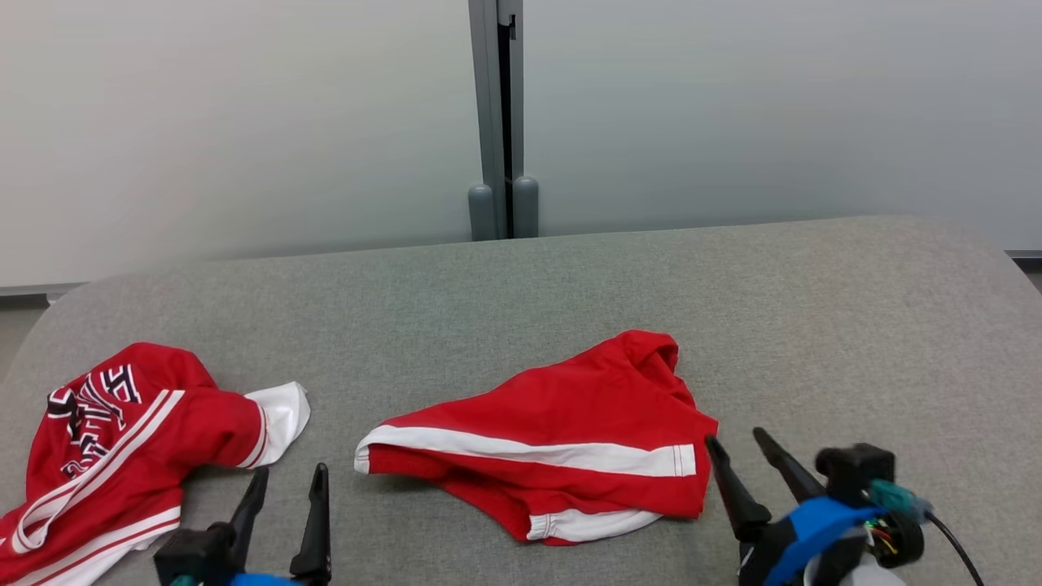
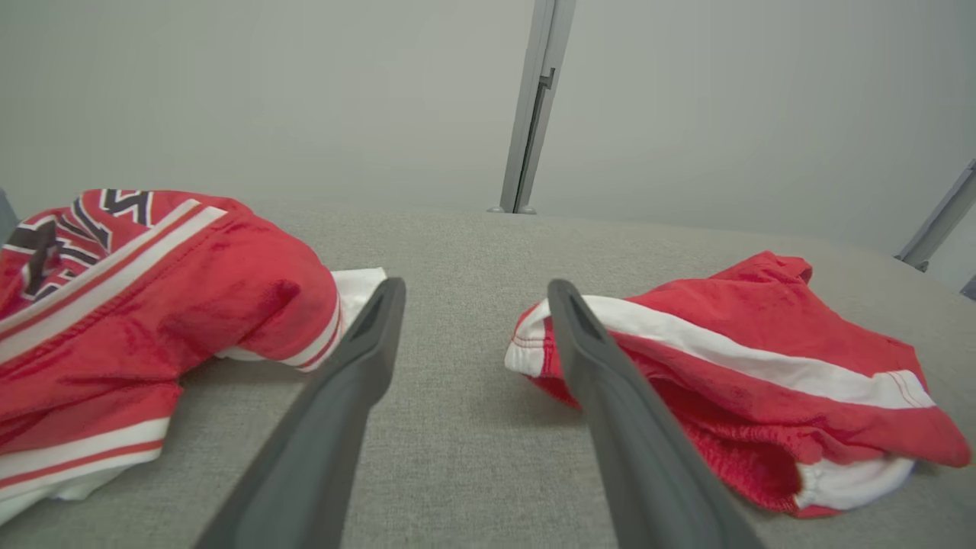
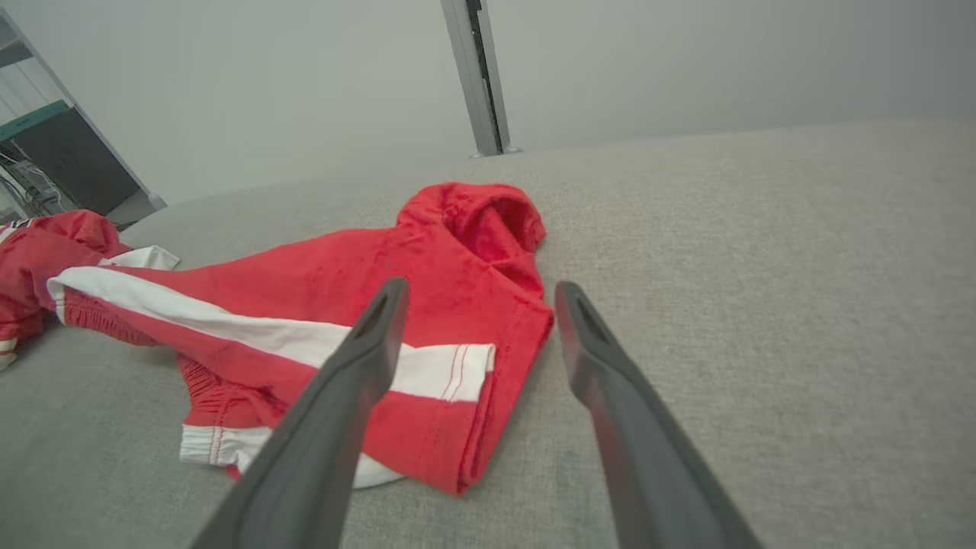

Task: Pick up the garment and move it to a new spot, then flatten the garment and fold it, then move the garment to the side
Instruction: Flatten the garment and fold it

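Note:
A crumpled red garment [image 1: 570,407] with a white stripe, shorts-like, lies in the middle of the grey fabric surface [image 1: 773,293]. My right gripper [image 1: 734,437] stands open just off its right edge, touching nothing. In the right wrist view the right gripper [image 3: 482,284] points past the cloth's right hem [image 3: 488,396], and the garment [image 3: 343,282] spreads to the left. My left gripper [image 1: 291,472] is open at the lower left, empty. The left wrist view shows the left gripper [image 2: 476,286] over bare surface, with the garment [image 2: 762,328] to its right.
A second red garment [image 1: 122,439] with white stripes and dark lettering lies bunched at the far left, also seen as a red heap [image 2: 152,305] in the left wrist view. A pale wall with a grey post [image 1: 496,122] stands behind the surface's far edge.

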Motion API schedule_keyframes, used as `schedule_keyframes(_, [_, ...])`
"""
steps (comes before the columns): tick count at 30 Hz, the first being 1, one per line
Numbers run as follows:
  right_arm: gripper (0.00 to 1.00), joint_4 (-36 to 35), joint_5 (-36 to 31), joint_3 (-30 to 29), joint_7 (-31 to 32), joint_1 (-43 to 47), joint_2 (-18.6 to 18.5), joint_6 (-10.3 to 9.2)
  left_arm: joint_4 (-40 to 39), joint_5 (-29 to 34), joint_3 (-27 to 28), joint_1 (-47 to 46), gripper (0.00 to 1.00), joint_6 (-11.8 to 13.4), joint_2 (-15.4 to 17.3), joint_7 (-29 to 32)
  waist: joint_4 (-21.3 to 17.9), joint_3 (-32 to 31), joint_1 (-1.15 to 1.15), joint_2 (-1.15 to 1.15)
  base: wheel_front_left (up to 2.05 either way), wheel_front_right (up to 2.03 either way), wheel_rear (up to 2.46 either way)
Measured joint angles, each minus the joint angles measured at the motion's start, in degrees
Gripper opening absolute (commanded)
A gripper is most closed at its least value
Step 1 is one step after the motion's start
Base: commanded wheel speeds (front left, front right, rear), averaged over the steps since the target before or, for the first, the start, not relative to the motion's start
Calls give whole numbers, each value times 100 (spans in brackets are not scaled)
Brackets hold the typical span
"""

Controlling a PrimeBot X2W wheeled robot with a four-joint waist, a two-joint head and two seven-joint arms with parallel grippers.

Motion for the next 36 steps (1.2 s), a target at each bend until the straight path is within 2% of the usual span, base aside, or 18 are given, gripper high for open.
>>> schedule_keyframes(3, [100, 390, 103, 258, 447, -326, -37, 0, 220, -79, -249, -185, 100, -147, 54, 455, 49, 48, 0, 0, 0, 0, 0])
schedule_keyframes(7, [100, 868, 328, 478, 1065, -639, -36, 1, 379, -288, -516, -332, 100, -241, 82, 1010, 108, 118, 0, 0, 0, 0, 0])
schedule_keyframes(10, [100, 1104, 432, 569, 1306, -829, -26, 0, 431, -405, -699, -495, 100, -280, 153, 1310, 146, 175, 0, 0, 0, 0, 0])
schedule_keyframes(15, [100, 1372, 655, 715, 1527, -1094, 13, 0, 525, -543, -1007, -762, 100, -297, 346, 1690, 161, 328, 0, 0, 0, 0, 0])
schedule_keyframes(21, [100, 1553, 909, 887, 1601, -1345, 15, 0, 616, -757, -1266, -1125, 100, -324, 528, 1853, 150, 564, 0, 0, 0, 0, 0])
schedule_keyframes(25, [86, 1622, 1095, 1047, 1645, -1438, 31, 0, 701, -903, -1410, -1329, 100, -324, 582, 1835, 140, 692, 1, 0, 0, 0, 0])
schedule_keyframes(26, [78, 1637, 1115, 1085, 1617, -1464, 23, 0, 737, -931, -1433, -1379, 100, -324, 598, 1805, 138, 718, 0, 0, 0, 0, 0])
schedule_keyframes(30, [66, 1630, 1259, 1289, 1501, -1534, 10, 0, 903, -1015, -1519, -1555, 100, -324, 634, 1670, 119, 798, 1, 0, 0, 0, 0])
schedule_keyframes(31, [58, 1612, 1303, 1345, 1459, -1538, 0, 0, 932, -1046, -1564, -1588, 100, -324, 637, 1655, 110, 809, 0, 0, 0, 0, 0])
schedule_keyframes(35, [36, 1592, 1434, 1543, 1315, -1567, -56, 0, 981, -1173, -1697, -1714, 100, -325, 654, 1507, 70, 834, 1, 1, 0, 0, 0])
schedule_keyframes(36, [21, 1593, 1455, 1586, 1278, -1578, -68, 0, 995, -1206, -1723, -1733, 100, -325, 662, 1488, 62, 833, 0, 0, 0, 0, 0])
